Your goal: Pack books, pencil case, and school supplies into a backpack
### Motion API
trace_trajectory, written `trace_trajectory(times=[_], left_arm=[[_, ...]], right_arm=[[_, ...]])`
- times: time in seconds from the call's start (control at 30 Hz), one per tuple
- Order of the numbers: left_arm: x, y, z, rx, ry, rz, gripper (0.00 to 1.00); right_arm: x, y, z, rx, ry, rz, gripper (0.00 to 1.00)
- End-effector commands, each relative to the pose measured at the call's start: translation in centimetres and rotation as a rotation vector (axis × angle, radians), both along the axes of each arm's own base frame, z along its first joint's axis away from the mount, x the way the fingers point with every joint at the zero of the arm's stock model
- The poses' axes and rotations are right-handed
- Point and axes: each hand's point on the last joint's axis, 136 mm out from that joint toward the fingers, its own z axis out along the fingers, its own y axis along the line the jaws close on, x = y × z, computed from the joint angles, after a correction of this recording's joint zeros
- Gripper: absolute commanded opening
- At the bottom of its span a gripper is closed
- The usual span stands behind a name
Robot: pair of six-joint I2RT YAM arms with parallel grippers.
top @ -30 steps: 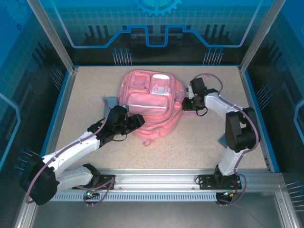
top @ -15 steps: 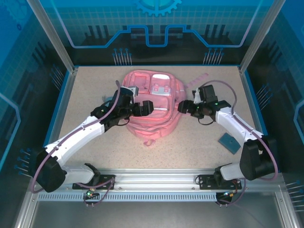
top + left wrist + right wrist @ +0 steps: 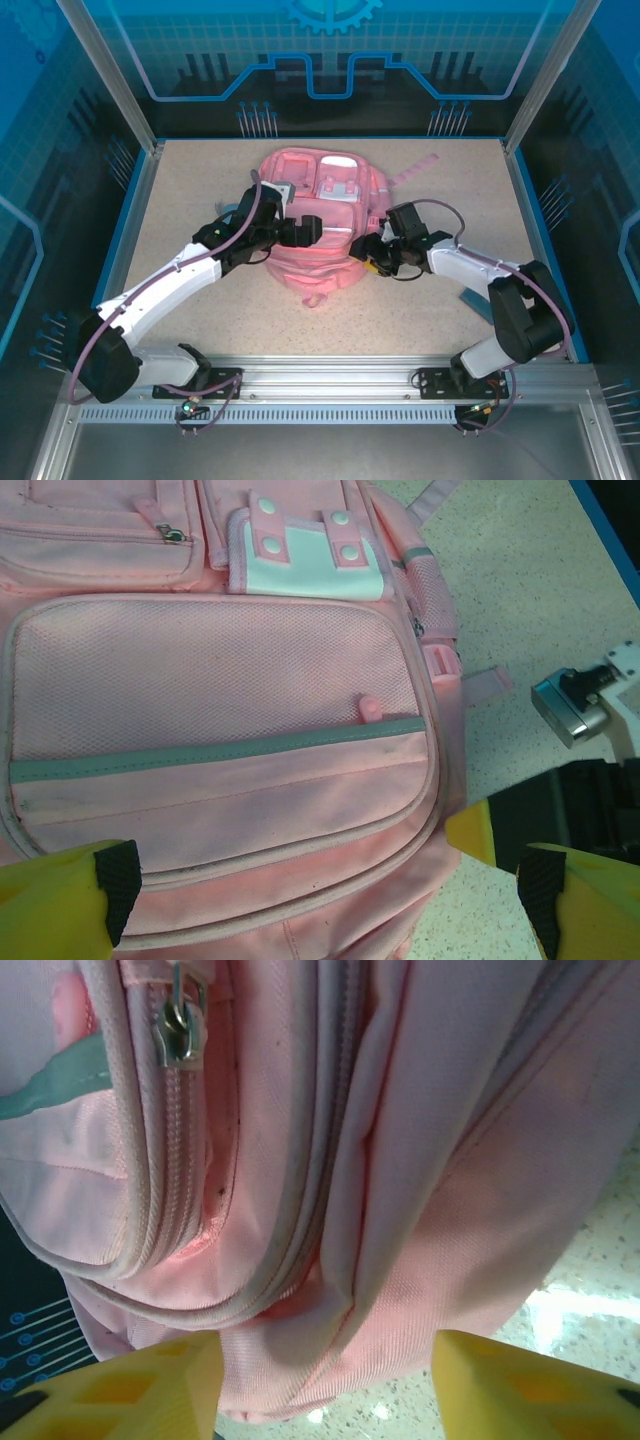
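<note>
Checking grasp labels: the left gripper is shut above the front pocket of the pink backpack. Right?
Not quite. The left gripper is open, not shut: its fingers stand wide apart above the front pocket of the pink backpack. The left wrist view shows it.

Both angled toward centre: left tool (image 3: 325,890) spread wide, right tool (image 3: 325,1385) partly parted.

Diffuse, even light from above; faint soft shadows on the table (image 3: 180,200) under the arms (image 3: 160,290). Beside the right gripper (image 3: 325,1365), glare whitens the table. Its fingers (image 3: 500,1380) are blurred, the backpack (image 3: 300,1110) ahead sharp. The left gripper (image 3: 330,890) is likewise defocused.
</note>
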Motion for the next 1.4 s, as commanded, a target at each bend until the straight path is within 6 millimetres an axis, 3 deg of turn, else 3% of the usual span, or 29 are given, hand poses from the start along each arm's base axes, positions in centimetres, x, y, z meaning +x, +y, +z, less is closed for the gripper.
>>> trace_trajectory(times=[0.0,0.17,0.27,0.53,0.6,0.7,0.77,0.87,1.03,1.2,1.37], left_arm=[[-0.6,-0.5,-0.9,0.044,0.021,-0.079,0.99],[-0.2,-1.9,-1.6,0.067,0.046,-0.152,0.99],[-0.2,-3.2,-2.0,0.130,0.036,-0.227,0.98],[-0.7,-7.6,-5.0,0.431,0.026,-0.455,0.93],[-0.4,-8.7,-5.7,0.468,0.033,-0.478,0.91],[0.2,-10.3,-6.5,0.503,0.040,-0.510,0.89],[0.8,-11.1,-7.1,0.542,0.043,-0.514,0.88],[1.6,-11.7,-8.3,0.589,0.062,-0.503,0.86],[3.2,-12.5,-9.5,0.615,0.078,-0.452,0.82],[3.9,-13.7,-10.8,0.646,0.094,-0.454,0.83],[5.2,-12.7,-12.0,0.777,0.083,-0.395,0.82]], right_arm=[[0.5,0.7,-0.1,0.016,-0.020,-0.001,0.49],[0.9,-0.3,-1.3,-0.022,-0.016,-0.007,0.19],[0.7,-1.6,-2.1,-0.065,-0.011,-0.010,0.07],[0.2,-6.9,-2.6,-0.211,-0.036,-0.025,0.02],[0.4,-6.8,-1.8,-0.180,-0.060,0.003,0.07],[0.6,-6.7,-0.5,-0.153,-0.094,0.018,0.30],[0.7,-7.9,0.1,-0.167,-0.111,-0.028,0.49],[0.8,-10.4,0.8,-0.190,-0.127,-0.110,0.63],[0.8,-13.5,1.6,-0.211,-0.148,-0.188,0.69],[0.8,-14.1,1.9,-0.209,-0.151,-0.205,0.70],[0.7,-14.1,1.8,-0.203,-0.143,-0.213,0.70]])
